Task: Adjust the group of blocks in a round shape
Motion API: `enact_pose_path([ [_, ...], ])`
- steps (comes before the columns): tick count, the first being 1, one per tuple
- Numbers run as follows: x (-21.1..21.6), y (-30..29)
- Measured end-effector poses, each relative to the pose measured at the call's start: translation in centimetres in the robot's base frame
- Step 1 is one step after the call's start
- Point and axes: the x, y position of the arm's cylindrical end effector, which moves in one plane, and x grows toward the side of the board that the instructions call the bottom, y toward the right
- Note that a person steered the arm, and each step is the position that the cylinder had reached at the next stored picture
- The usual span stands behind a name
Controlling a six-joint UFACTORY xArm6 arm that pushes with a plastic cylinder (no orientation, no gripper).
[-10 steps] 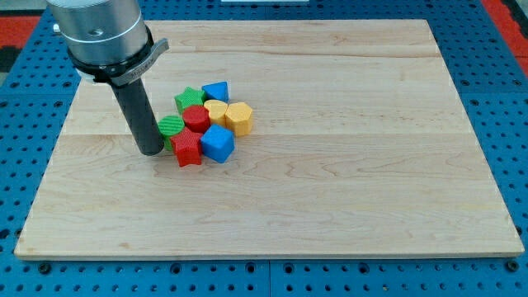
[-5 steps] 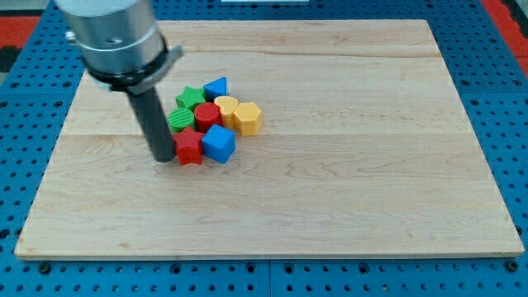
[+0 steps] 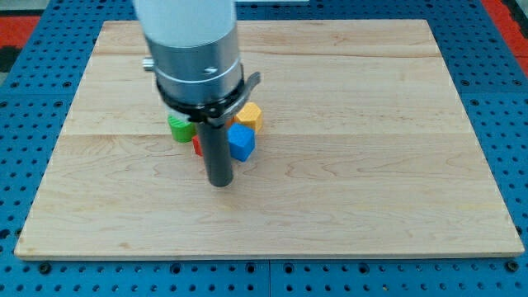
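While the arm's broad silver housing fills the upper middle of the view, I can see my tip resting on the wooden board, just below the cluster of blocks toward the view's bottom. The dark rod rises from there and crosses in front of the cluster, hiding much of it.

Blocks visible: a green block, ribbed on top and roundish, lies at the view's left of the rod. A sliver of a red block shows just beside the rod's left edge, below the green one; its shape cannot be made out. A blue block, angular in form, sits just right of the rod, touching or nearly touching it. An orange-yellow block, apparently hexagonal, lies directly above the blue one, partly behind the housing's clamp. I cannot tell whether further blocks sit behind the housing.

The group lies left of the board's centre, packed closely; its overall outline cannot be judged from this view.

The arm carries no claw, only the rod, so there is no open or closed state to record.

No brand, label or writing can be read on the arm, board or blocks. The board rests on a blue perforated table, with red surfaces at the view's upper corners.
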Motion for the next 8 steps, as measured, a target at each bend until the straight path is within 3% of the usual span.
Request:
enact_pose_path([
  [2, -2.2, 4.4],
  [6, -4.1, 3.6],
  [8, 1.7, 4.6],
])
